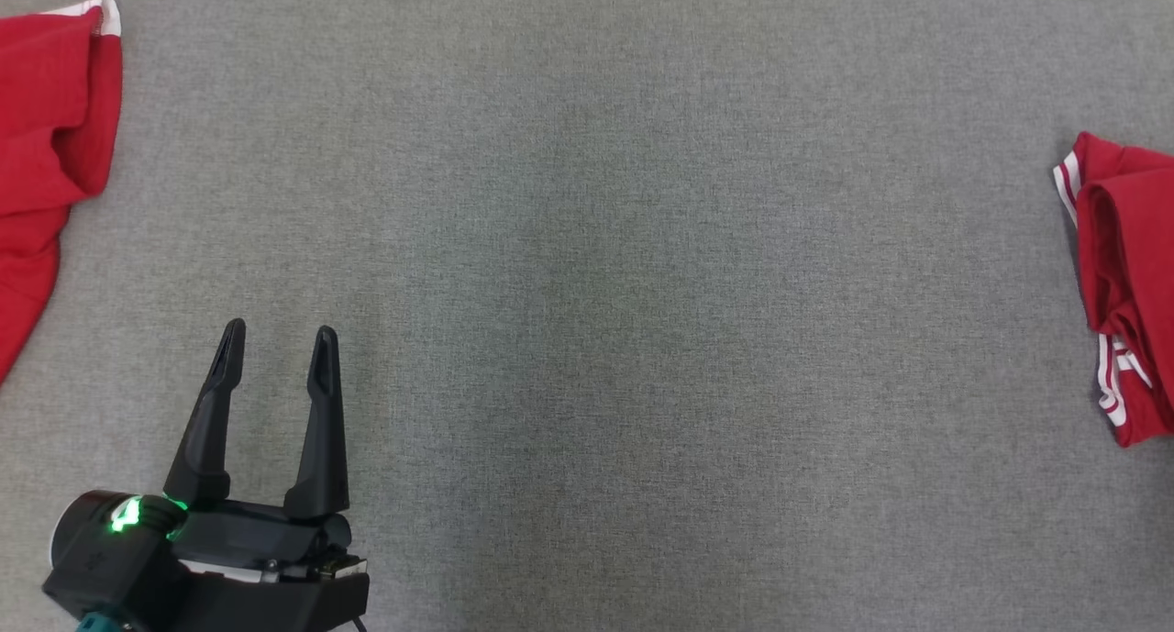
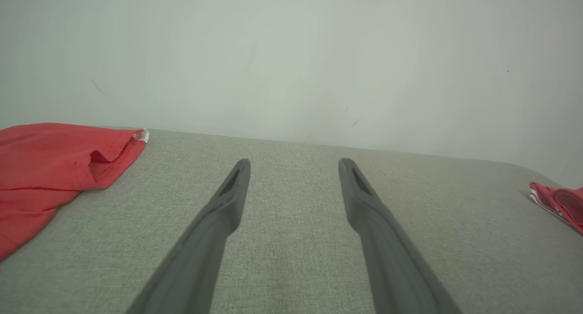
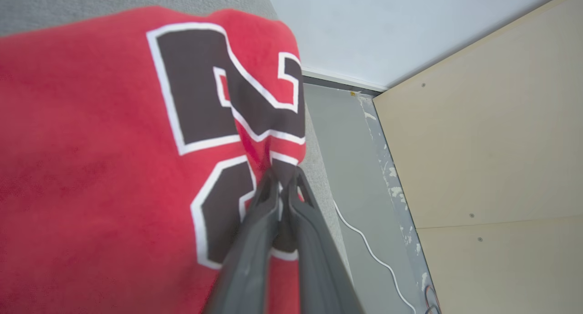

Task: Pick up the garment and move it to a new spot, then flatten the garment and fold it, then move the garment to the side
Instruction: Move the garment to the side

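The right pincer (image 3: 284,172) is pressed almost shut, its two dark fingers pinching a fold of the garment (image 3: 91,168), a red fabric jersey with big black numerals (image 3: 196,86) edged in white. The pinch sits at the lower part of the numerals, and creases in the cloth run up to the fingertips. The garment covers the end of the grey woven-cloth surface (image 1: 587,293), reaching close to its rim. Past that rim I see a grey floor (image 3: 337,136) with a thin white cable (image 3: 364,241) trailing over it, and a pale beige panel (image 3: 492,145) standing beside it.

The left pincer (image 1: 281,329) is spread wide and has hold of nothing. It hangs over bare grey cloth at the near left of the surface, fingers pointing toward the pale wall (image 2: 291,54) behind.

Seen from the head, a rumpled red bundle (image 1: 1124,274) with white stripes lies at the far right edge of the surface, and a red piece of cloth (image 1: 46,155) with a white hem lies at the far left edge, well apart from it. The left pincer is nearer the left one, not touching it. Whether the striped bundle is part of the garment in the right pincer, I cannot tell.
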`<state>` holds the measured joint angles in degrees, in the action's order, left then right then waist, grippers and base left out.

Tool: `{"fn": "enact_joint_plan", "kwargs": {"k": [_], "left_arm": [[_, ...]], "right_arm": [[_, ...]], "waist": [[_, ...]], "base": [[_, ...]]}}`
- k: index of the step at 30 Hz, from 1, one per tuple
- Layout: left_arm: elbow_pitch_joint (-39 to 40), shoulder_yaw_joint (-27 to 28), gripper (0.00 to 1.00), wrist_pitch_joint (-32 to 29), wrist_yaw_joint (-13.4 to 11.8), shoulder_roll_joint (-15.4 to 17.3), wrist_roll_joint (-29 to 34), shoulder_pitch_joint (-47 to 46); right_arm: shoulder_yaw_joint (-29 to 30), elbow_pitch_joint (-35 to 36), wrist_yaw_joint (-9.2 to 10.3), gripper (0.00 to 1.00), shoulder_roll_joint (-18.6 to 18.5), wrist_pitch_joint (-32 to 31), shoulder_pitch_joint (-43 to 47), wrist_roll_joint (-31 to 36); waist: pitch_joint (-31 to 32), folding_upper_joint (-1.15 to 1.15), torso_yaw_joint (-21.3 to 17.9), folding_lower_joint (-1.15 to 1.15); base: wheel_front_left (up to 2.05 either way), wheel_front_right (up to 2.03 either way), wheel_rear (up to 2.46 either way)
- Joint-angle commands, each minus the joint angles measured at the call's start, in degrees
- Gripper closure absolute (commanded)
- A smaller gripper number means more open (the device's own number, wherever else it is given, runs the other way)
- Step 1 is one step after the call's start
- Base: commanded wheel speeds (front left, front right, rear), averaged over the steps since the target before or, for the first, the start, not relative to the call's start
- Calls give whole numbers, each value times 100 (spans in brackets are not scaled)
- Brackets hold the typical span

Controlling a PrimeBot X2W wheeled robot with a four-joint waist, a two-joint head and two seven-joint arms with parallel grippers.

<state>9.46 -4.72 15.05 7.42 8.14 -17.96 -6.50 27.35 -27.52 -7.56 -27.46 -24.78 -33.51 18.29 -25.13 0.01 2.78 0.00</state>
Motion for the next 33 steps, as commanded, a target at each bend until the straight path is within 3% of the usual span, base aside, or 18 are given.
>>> {"fn": "enact_joint_plan", "kwargs": {"k": [1,3,4,5,6,12,17,22,25,29,33], "left_arm": [[-47,-5,0,17,5,21,1,-83],[-73,-36,0,17,5,9,-11,-63],[-92,-49,0,17,5,-2,-13,-50],[-121,-51,0,17,5,-10,-20,-40],[-137,-56,0,17,5,-18,-30,-28],[-247,-109,0,17,5,-74,-92,48],[-480,-36,0,17,5,-193,-139,199],[-783,185,0,17,-28,-335,-169,388],[-904,464,0,18,-121,-446,-263,535],[-982,616,0,17,-171,-506,-232,716],[-1100,725,0,17,-208,-519,-135,945]], "right_arm": [[73,88,12,100,81,16,92,120],[161,180,12,100,165,84,139,237],[155,213,12,69,183,137,179,257],[215,210,12,53,223,158,193,237],[265,190,12,0,238,148,214,286],[305,45,12,0,311,294,384,242],[-17,-47,12,0,481,988,702,-231],[-506,52,12,0,1091,1929,1211,-1031],[-922,310,12,0,1847,2628,1652,-1860],[-1373,844,13,0,2287,3123,2231,-2236],[-1732,1353,12,0,2446,3345,2757,-2385]], "waist": [[47,-1,14,0],[114,-1,25,0],[148,-1,28,0],[198,-1,27,0],[251,-1,27,0],[606,-1,25,0],[1121,-1,31,0],[1629,-1,24,0],[1963,-1,1,0],[2248,-1,-4,0],[2502,-1,5,0]], "base": [[0,0,0],[0,0,0],[0,0,0],[0,0,0],[0,0,0],[0,0,0],[0,0,0],[0,0,0],[0,0,0],[0,0,0],[0,0,0]]}}
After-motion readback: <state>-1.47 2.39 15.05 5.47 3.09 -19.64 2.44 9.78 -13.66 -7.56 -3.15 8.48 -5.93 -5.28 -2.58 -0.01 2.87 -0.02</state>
